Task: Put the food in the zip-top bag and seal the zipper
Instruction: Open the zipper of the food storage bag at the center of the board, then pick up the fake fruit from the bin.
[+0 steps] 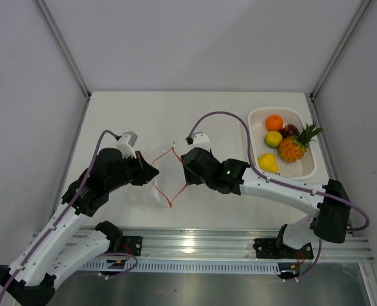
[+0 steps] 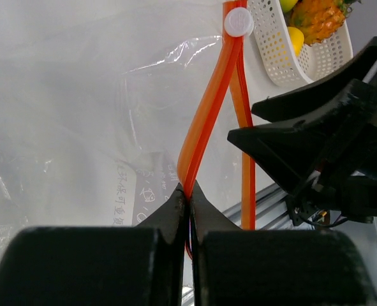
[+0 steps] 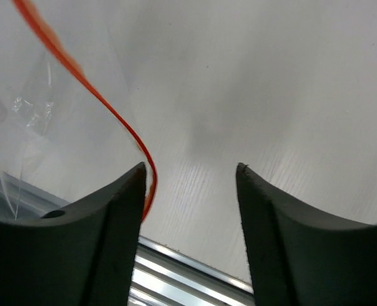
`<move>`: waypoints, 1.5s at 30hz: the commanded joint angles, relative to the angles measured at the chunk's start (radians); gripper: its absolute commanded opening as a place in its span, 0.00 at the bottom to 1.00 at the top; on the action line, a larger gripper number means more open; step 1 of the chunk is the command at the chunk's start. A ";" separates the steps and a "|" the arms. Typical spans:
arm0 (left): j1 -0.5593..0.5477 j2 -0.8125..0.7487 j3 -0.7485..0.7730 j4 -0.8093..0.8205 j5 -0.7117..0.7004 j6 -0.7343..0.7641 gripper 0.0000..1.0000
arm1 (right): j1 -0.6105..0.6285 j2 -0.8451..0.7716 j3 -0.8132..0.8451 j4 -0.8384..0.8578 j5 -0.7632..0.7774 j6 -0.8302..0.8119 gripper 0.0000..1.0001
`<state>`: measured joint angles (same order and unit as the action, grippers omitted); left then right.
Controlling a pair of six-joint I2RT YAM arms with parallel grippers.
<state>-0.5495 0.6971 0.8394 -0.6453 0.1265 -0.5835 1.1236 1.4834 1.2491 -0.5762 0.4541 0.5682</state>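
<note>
Left end effector (image 1: 151, 171) is clamped shut on the thin red-orange zipper strip (image 2: 207, 115) of the clear crinkly zip-top bag (image 1: 155, 191); in its wrist view the two black fingers meet tip to tip with the strip pinched between them (image 2: 188, 194). Right end effector (image 1: 187, 162) stands with its jaws apart. In its own view (image 3: 189, 169) the strip (image 3: 105, 105) curves down along the inner edge of one finger, while the other finger is well clear of it, so nothing is gripped.

Both end effectors hang over the white bench (image 1: 207, 115), well to the left of the white perforated plastic basket (image 1: 306, 167) in the top view. They face each other across the bag's mouth.

The bag lies between them, left of the basket. Its mouth is pulled open, so the zipper (image 1: 178, 191) traces a diamond outline. Printed text shows on the film in the left wrist view (image 2: 111, 127).

All the food sits in the basket – none is in the bag:
- small pineapple with green leaves (image 1: 293, 148)
- yellow pear (image 1: 268, 162)
- orange round fruit (image 1: 274, 122)
- yellow-green round fruit (image 1: 273, 138)
- dark red-purple fruit (image 1: 289, 130), partly hidden behind the pineapple

A small white round slider (image 2: 238, 22) sits on the strip at the end of the mouth nearer the basket.
</note>
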 commanded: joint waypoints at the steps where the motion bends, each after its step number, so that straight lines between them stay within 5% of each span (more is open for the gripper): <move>1: -0.003 0.025 -0.005 0.096 -0.040 -0.026 0.01 | -0.004 -0.066 0.079 -0.036 0.029 -0.057 0.64; 7: -0.003 0.097 0.003 0.137 -0.079 -0.045 0.01 | -0.024 -0.100 0.185 -0.169 0.115 -0.061 0.99; 10: -0.003 0.142 0.007 0.164 -0.082 -0.056 0.00 | -0.080 -0.155 0.185 -0.240 0.208 0.018 0.99; 19: -0.001 0.248 0.056 0.229 -0.044 -0.053 0.01 | -0.631 -0.348 -0.019 -0.053 0.080 0.053 0.99; 27: -0.003 0.282 0.060 0.283 0.004 -0.065 0.01 | -1.023 -0.240 -0.042 0.015 -0.064 0.044 0.99; 45: -0.001 0.354 0.064 0.317 0.039 -0.035 0.01 | -1.314 0.011 -0.045 0.134 -0.094 0.032 0.93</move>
<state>-0.5495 1.0454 0.8680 -0.3794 0.1394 -0.6277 -0.1673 1.4708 1.2034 -0.5091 0.3729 0.6144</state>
